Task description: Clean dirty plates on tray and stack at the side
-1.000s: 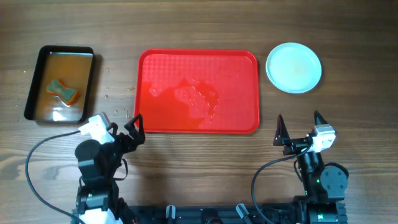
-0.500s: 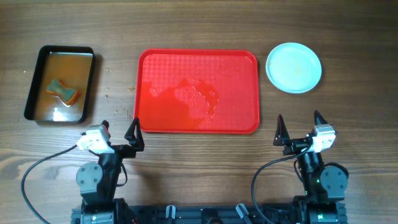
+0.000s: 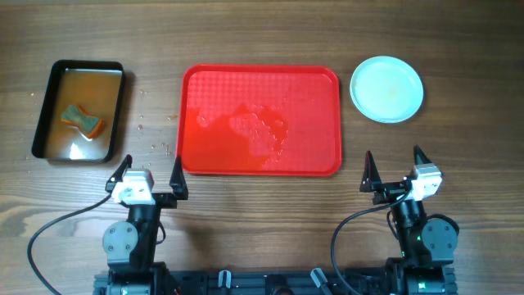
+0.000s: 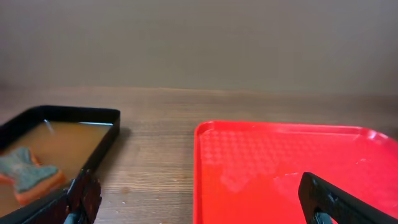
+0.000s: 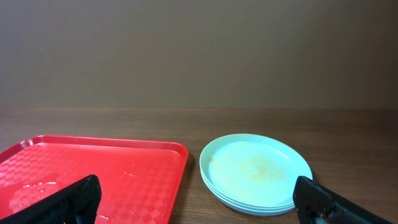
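Left hand (image 3: 151,164) and right hand (image 3: 393,156) both gape empty, yet a faint mark on the plates (image 5: 256,172) may mean incomplete wiping.

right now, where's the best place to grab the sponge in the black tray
Probably its narrow waist, coming straight down from above with a finger in each notch. The sponge lies flat in brown liquid, and the walls of the black tray block a sideways approach.

One red rectangular plastic tray (image 3: 315,98), one smaller black rectangular tray of brownish liquid (image 3: 38,123), one orange-and-teal sponge (image 3: 83,120), one stack of round pale mint-white plates (image 3: 386,88) whose exact number is unclear, and two end effectors: left (image 3: 151,162), right (image 3: 393,155).
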Available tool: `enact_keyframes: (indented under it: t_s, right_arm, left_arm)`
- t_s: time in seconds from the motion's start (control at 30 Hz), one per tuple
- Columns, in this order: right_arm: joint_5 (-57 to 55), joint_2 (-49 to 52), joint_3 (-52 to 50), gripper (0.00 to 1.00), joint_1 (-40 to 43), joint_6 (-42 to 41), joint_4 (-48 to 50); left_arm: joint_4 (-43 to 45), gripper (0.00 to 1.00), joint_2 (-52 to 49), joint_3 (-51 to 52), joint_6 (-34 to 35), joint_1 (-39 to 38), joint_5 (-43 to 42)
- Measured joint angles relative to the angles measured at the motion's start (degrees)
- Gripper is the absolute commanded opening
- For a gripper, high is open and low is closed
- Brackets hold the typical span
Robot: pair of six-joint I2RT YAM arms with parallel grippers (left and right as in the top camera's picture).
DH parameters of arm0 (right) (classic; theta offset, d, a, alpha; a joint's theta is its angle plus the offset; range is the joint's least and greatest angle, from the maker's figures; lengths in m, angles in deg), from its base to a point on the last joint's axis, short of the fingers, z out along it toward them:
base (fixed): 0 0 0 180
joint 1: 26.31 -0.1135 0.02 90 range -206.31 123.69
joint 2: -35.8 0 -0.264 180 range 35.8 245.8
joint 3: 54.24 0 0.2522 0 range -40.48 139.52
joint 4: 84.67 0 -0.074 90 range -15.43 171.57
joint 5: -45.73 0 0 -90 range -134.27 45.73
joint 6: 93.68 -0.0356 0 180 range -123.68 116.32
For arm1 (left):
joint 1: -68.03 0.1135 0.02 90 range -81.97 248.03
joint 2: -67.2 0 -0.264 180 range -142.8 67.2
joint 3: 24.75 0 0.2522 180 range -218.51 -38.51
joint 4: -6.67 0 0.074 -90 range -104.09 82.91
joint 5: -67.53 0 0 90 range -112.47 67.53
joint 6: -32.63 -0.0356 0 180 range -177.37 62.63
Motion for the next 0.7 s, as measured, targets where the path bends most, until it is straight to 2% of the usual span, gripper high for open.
enact_keyframes:
  t_s: [0.17, 0.7]
  right_arm:
    - [0.00, 0.00, 0.00, 1.00, 0.00, 0.00, 0.00]
    - [0.00, 0.00, 0.00, 1.00, 0.00, 0.00, 0.00]
  left_arm:
    - [-0.07, 1.00, 0.00, 0.00, -2.05, 0.00, 1.25]
    - [-0.22, 1.00, 0.00, 0.00, -2.10, 0.00, 4.11]
